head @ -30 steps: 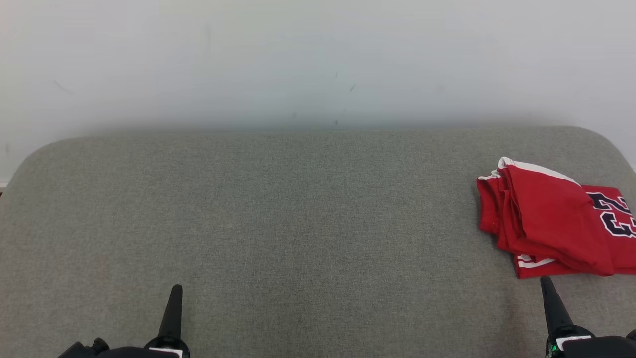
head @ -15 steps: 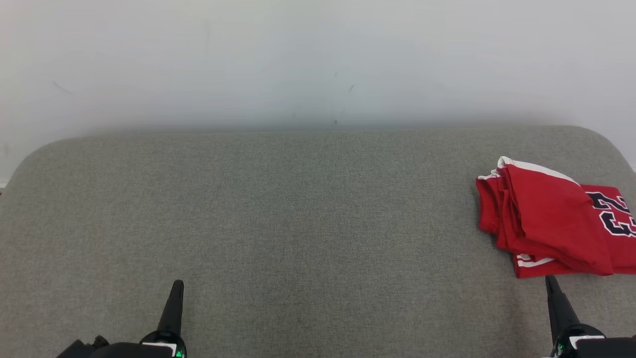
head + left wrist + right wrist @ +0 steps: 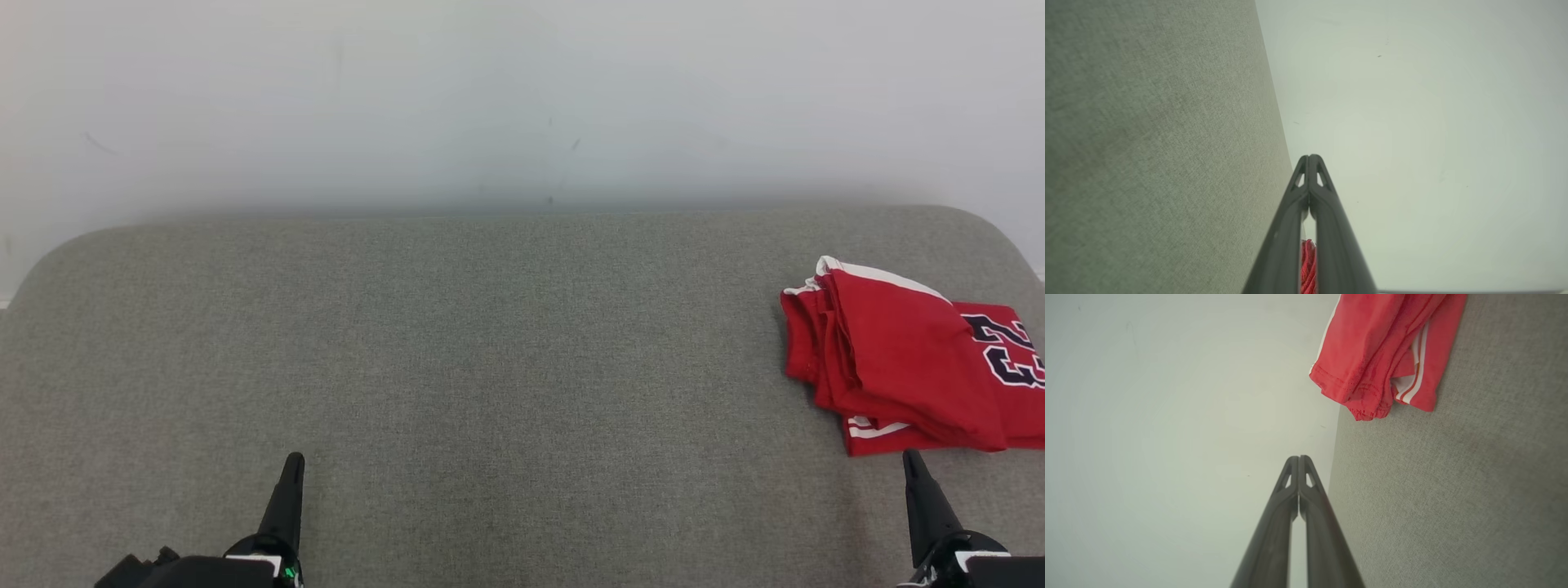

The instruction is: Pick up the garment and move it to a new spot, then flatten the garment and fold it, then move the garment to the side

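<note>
The garment point(image 3: 906, 367) is a red jersey with white trim and dark numbers, lying folded at the right side of the grey cushioned surface point(image 3: 490, 351). The right wrist view has the garment point(image 3: 1384, 351) at its top, apart from the fingertips. A sliver of the red garment point(image 3: 1308, 265) shows between the left fingers' bases, far off. My left gripper point(image 3: 292, 461) is shut and empty near the front left. Just below the garment's near edge, my right gripper point(image 3: 910, 457) is shut with nothing in it. Both pairs of fingertips touch, left gripper point(image 3: 1309, 157) and right gripper point(image 3: 1299, 458).
A pale wall point(image 3: 522, 98) rises behind the surface. The cushioned surface has rounded far corners and its right edge lies close beyond the garment.
Both grippers have drifted slightly: the left tip a little up and right, the right tip a little to the right. The garment lies as before.
</note>
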Controlling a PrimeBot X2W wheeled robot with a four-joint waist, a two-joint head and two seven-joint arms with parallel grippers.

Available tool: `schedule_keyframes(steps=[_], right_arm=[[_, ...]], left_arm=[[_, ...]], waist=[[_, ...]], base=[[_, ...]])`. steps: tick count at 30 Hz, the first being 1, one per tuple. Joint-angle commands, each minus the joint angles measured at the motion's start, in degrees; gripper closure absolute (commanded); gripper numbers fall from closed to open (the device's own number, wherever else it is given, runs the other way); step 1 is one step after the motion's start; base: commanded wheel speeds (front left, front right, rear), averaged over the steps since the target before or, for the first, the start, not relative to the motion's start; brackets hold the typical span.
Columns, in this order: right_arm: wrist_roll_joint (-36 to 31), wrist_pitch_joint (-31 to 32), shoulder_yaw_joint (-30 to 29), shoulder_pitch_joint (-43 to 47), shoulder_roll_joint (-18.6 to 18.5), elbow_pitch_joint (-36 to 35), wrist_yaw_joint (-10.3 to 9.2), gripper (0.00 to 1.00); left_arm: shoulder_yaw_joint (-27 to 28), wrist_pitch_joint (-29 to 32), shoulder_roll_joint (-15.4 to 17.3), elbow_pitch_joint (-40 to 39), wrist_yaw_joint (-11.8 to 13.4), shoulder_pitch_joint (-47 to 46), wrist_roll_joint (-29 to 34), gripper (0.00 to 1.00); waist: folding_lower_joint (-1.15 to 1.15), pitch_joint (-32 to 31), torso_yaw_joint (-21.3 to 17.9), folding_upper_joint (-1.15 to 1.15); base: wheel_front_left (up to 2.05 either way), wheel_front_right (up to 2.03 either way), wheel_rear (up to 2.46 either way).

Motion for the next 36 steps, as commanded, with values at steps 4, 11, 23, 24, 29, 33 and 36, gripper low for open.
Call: schedule_keyframes(steps=[4, 11, 23, 24, 29, 33, 36], right_arm=[[2.29, 0.54, -0.45, -0.3, -0.07, -0.53, -0.11, 1.0], [5.05, 1.2, -0.86, -0.26, -0.07, -0.64, -0.12, 1.0], [4.9, 1.19, -0.81, -0.26, -0.06, -0.6, -0.12, 1.0], [4.9, 1.19, -0.8, -0.26, -0.06, -0.6, -0.12, 1.0], [4.9, 1.19, -0.8, -0.26, -0.06, -0.6, -0.12, 1.0], [4.9, 1.18, -0.81, -0.26, -0.06, -0.6, -0.12, 1.0], [4.9, 1.18, -0.81, -0.26, -0.06, -0.6, -0.12, 1.0]], left_arm=[[0.14, 0.53, 0.11, 0.05, -0.47, -1.21, -2.16, 1.0], [0.24, 1.09, 0.09, 0.25, -0.47, -1.2, -4.5, 1.0], [0.29, 1.11, 0.03, 0.22, -0.47, -1.21, -4.28, 1.0], [0.3, 1.12, 0.03, 0.22, -0.47, -1.21, -4.28, 1.0], [0.31, 1.08, 0.02, 0.22, -0.47, -1.21, -4.25, 1.0], [0.33, 1.1, 0.0, 0.22, -0.47, -1.21, -4.23, 1.0], [0.33, 1.12, -0.01, 0.22, -0.47, -1.21, -4.22, 1.0]], waist=[[0.0, 0.01, -0.03, 0.0], [0.0, 0.03, -0.08, 0.0], [0.0, 0.03, -0.08, 0.0], [0.0, 0.03, -0.08, 0.0], [0.0, 0.03, -0.08, 0.0], [0.0, 0.03, -0.08, 0.0], [0.0, 0.03, -0.08, 0.0]], base=[[0.0, 0.0, 0.0], [0.0, 0.0, 0.0], [0.0, 0.0, 0.0], [0.0, 0.0, 0.0], [0.0, 0.0, 0.0], [0.0, 0.0, 0.0], [0.0, 0.0, 0.0]])
